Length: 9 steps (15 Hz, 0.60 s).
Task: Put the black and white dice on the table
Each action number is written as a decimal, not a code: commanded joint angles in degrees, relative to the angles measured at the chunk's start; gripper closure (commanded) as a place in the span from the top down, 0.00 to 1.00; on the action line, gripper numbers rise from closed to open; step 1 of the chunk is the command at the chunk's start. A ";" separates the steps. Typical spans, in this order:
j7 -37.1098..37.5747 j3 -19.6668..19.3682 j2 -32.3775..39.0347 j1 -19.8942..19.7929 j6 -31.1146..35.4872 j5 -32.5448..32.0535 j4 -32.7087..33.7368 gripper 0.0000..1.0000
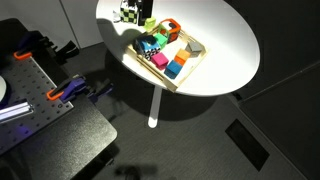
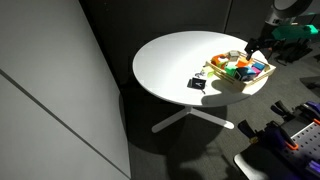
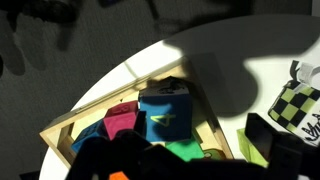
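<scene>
One black and white dice point(image 3: 300, 105) sits on the table point(image 3: 232, 58) beside the tray point(image 3: 100, 106) — tool point(image 3: 190, 155) parted, holding nothing.

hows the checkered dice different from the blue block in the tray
The dice is black-and-white checkered; the blue block is mostly plain blue. The dice sits on the bare table, outside the wooden tray; the blue block lies inside it among other blocks. Both are small cubes.

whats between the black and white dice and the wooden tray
A small lime-green block on the table separates the dice from the tray, seen in the wrist view.
</scene>
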 commanded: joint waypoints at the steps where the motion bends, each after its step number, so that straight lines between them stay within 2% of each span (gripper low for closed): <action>1: 1.35 -0.68 4.22 -0.22 -1.79 -0.67 3.18 1.00; 9: 0.75 -1.80 14.55 -0.35 -0.84 0.14 9.42 1.00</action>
